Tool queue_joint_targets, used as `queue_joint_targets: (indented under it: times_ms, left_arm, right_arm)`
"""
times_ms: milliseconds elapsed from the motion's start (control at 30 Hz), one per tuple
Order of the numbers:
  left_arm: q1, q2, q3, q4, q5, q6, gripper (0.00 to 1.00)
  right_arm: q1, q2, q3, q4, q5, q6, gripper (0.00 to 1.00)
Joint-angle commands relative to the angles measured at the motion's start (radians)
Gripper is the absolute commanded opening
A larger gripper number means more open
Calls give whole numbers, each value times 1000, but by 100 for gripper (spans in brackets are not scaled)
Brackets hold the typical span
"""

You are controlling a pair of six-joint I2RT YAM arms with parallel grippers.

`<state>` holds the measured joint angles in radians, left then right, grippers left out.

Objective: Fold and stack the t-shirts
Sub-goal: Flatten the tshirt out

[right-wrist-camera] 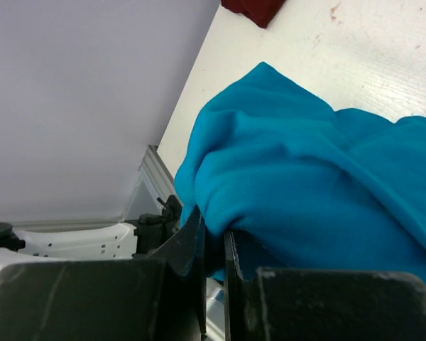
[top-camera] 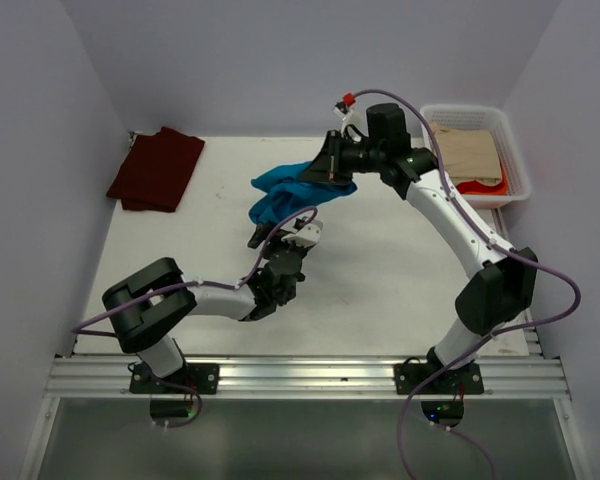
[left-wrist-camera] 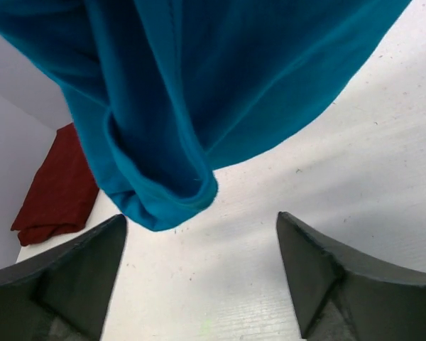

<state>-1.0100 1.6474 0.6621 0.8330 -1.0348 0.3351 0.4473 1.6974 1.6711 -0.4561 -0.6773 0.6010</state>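
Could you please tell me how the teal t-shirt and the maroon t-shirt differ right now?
The teal t-shirt is bright blue-green; the maroon t-shirt is dark red. The teal t-shirt hangs bunched, while the maroon t-shirt lies folded flat at the far left corner of the table. The teal t-shirt is pinched in the jaws of the right gripper; no gripper touches the maroon t-shirt. Both are plain cloth.

Mid-frame, teal shirt (top-camera: 285,195) hangs over my left gripper (top-camera: 280,236), blocking the way up; table (top-camera: 400,280) lower right passable.
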Motion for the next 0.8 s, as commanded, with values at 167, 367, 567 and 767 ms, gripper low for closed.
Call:
queue_joint_targets:
  times_ms: [167,367,567,767]
  left_arm:
    - [8,-12,28,90,33,7,56]
    - [8,-41,33,80,13,18,5]
    - [-33,-167,30,34,-51,30,0]
    - [-79,-299,8,-60,-73,-16,0]
  right_arm:
    - [18,-99,-37,45,-51,-6,0]
    - [21,-119,-79,59,-42,-3,0]
    - [22,-101,-73,4,15,-38,0]
    - [19,-51,-67,19,55,-12,0]
